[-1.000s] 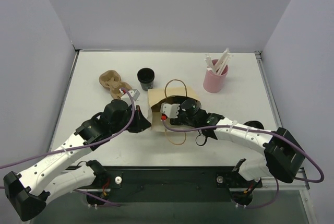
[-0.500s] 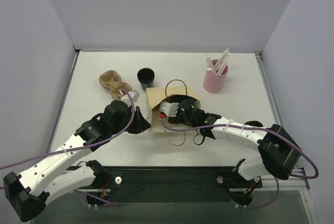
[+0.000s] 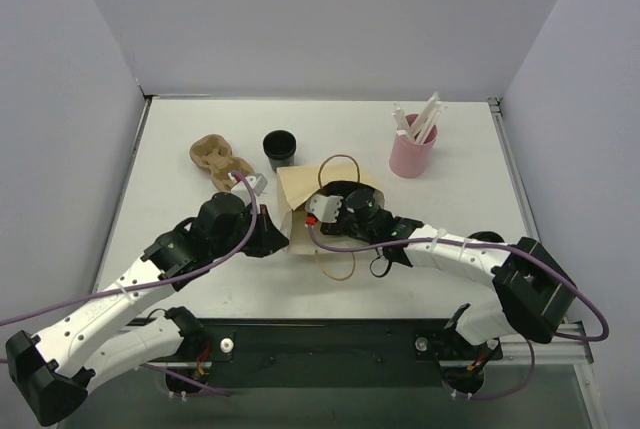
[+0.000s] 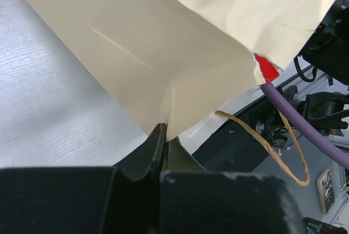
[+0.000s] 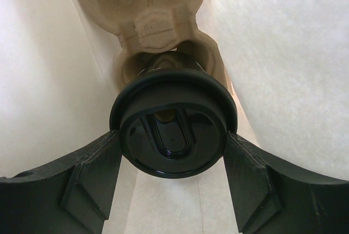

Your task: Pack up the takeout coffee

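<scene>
**A:** From above, what sits on the desk [image 3: 170, 139]?

**B:** A paper bag [image 3: 300, 189] in the middle of the frame, with its mouth facing up. The left gripper [image 3: 284, 239] is at the bag's lower left edge. The right arm [image 3: 450, 251] reaches into the mouth from the lower right, and its fingers are hidden inside. Above and left of the bag are a spare cardboard carrier [image 3: 212, 157] and an open black cup [image 3: 280, 149], apart from each other. A pink holder [image 3: 411, 154] full of white sticks stands at the upper right.

**A:** And the left wrist view?

**B:** The bag's cream paper fills the top of the frame. At bottom centre the left gripper is clenched on a folded edge of the bag, the paper pinched between its fingers [image 4: 155, 144]. A twine handle [image 4: 267, 147] loops at the lower right, beside a purple cable [image 4: 305, 122].

**A:** Where is the coffee?

**B:** In the right wrist view, inside the bag. The coffee cup [image 5: 173, 127], capped with a black lid, fills the centre, and the bag's walls rise on both sides. The right gripper [image 5: 172, 144] grasps the cup, one finger against each side of the lid. A cup carrier [image 5: 147, 10] lies beyond it at the top of the frame, and the cup is at the carrier's near pocket.
</scene>
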Tool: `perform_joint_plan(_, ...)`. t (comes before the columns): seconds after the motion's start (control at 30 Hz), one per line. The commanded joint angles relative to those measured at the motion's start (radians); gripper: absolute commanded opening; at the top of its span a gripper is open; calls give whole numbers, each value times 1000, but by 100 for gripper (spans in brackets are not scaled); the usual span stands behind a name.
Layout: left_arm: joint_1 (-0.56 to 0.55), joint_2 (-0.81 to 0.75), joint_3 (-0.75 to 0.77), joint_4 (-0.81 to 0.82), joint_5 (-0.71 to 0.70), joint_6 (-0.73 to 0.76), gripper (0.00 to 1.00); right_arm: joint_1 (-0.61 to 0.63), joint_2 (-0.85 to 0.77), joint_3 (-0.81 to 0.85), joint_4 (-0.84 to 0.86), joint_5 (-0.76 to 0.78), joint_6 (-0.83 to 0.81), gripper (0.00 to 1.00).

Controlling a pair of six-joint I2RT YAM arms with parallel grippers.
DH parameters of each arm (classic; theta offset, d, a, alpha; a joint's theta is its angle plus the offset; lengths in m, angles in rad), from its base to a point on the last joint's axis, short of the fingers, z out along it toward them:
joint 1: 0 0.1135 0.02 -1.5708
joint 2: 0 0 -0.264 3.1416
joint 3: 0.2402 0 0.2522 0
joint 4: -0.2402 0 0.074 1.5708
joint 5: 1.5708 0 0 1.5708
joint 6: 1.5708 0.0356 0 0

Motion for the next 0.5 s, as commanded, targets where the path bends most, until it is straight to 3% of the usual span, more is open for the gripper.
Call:
perform_joint_plan(0.0, -2, -32, 19, -27, 39, -6, 0, -15, 31, -26, 79, 13, 31, 38)
perform_joint_plan(0.17, -2, -26, 25, -26, 46, -9, 0, -16, 56, -16, 67, 16, 22, 50)
perform_joint_plan(0.47, -2, -12, 32, -15, 52, -4, 0, -27, 86, 27, 21, 29, 2, 57)
